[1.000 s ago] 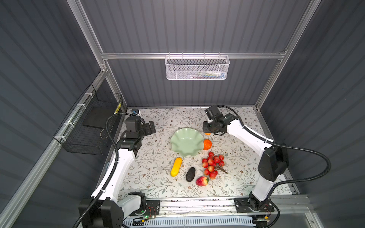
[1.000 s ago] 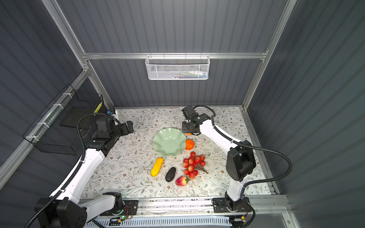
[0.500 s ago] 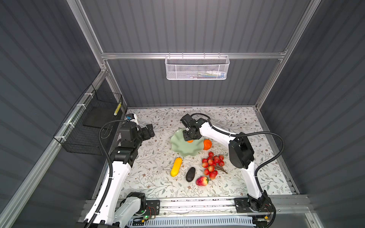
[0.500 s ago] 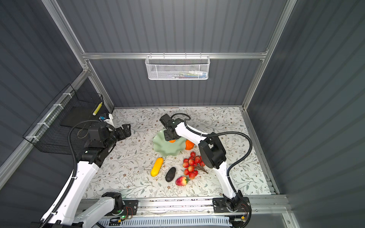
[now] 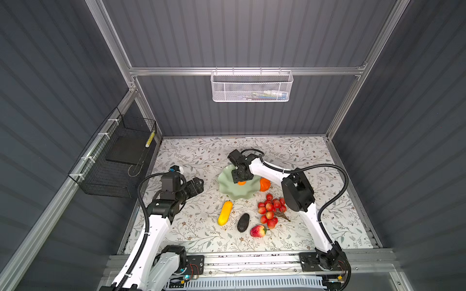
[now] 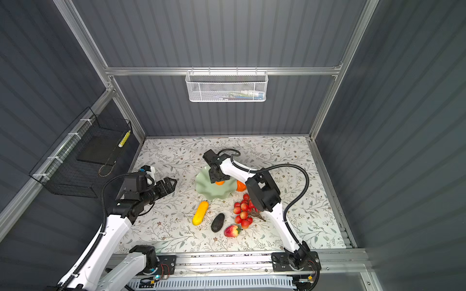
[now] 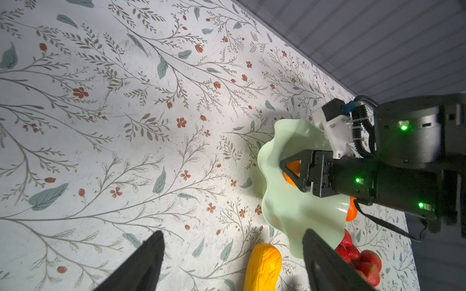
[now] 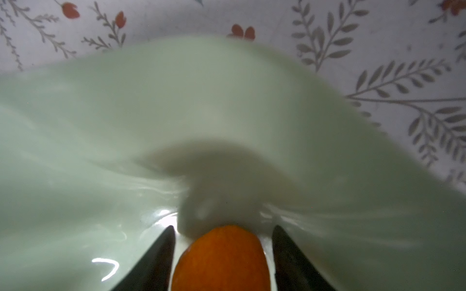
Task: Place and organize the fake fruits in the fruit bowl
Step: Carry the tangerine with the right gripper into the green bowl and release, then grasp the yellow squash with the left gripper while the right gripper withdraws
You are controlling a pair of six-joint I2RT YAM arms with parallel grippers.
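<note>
The pale green fruit bowl sits mid-table. My right gripper reaches low into it, open, with the small orange resting on the bowl floor between its fingers, gaps on both sides. The larger orange lies against the bowl's right rim. In front lie the yellow fruit, dark avocado, red strawberry and the bunch of small red fruits. My left gripper hovers open and empty left of the bowl.
A white mesh basket hangs on the back wall. A black wire basket hangs on the left wall. The right arm's elbow stands over the table just right of the red bunch.
My right gripper carried the small orange from the back right into the bowl, and its jaws have spread off it. The left arm has drawn toward the front, jaws slightly narrower.
</note>
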